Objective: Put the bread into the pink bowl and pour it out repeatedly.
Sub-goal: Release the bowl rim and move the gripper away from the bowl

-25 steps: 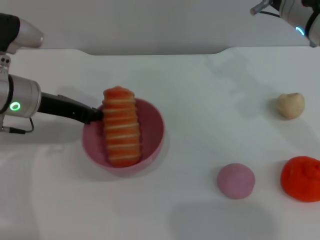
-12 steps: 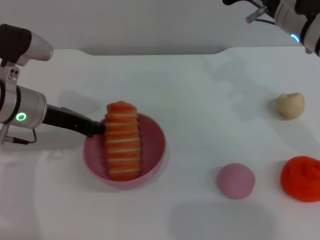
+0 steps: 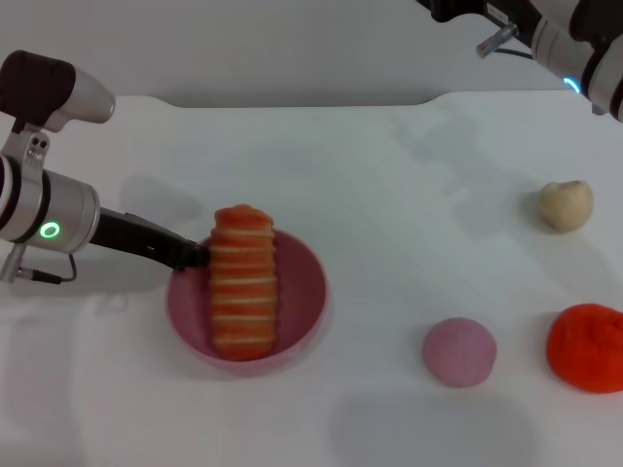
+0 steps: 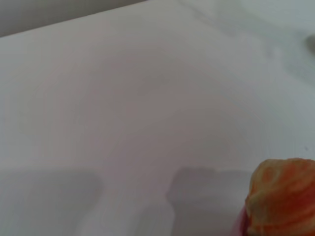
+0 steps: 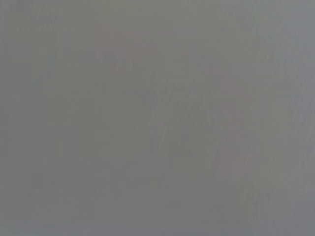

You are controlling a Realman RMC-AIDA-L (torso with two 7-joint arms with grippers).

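The bread (image 3: 242,283) lies lengthwise in the pink bowl (image 3: 302,292), left of centre and slightly low in the head frame, its far end poking over the rim; the left wrist view catches only that orange tip (image 4: 281,194) at its lower right corner. The left gripper (image 3: 195,256) reaches in from the left edge and is clamped on the bowl's left rim, its dark fingers pinching the wall just beside the loaf. The step in hand looks like lowering the loaded bowl onto the table. To do it well, the grip on the rim should stay firm while the bowl is lowered level and set down on bare white table (image 3: 370,175) with the loaf still in it, well away from the pink ball (image 3: 459,351), the red lump (image 3: 586,346) and the beige bun (image 3: 566,205) on the right. Since the loaf overhangs, a sudden tilt could spill it early. Compared with a second ago, bowl, bread and gripper have drifted a little rightward and lower in the frame, and the right arm (image 3: 574,49), up in the top right corner, has swung further left; I cannot tell how its fingers are set.
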